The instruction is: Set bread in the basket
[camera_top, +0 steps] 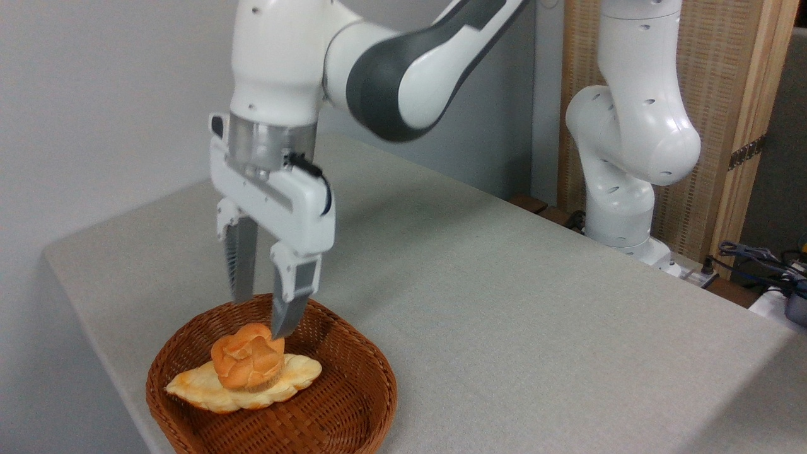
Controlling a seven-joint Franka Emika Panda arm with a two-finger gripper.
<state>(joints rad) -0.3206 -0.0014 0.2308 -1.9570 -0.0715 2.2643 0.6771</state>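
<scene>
Bread (247,364), an orange-brown knotted bun, sits inside the wicker basket (353,403), perched on a longer pale loaf (208,394) already lying there. The gripper (265,313) hangs just above it, jaws parted and grasping nothing, its right fingertip (287,328) at or near the bun's top edge. Judged from this pose, a careless lift could snag the bun and tip it off the loaf. The arm (403,75) arches in from upper right, wrist pointing down at a slight tilt over the grey table (504,302).
</scene>
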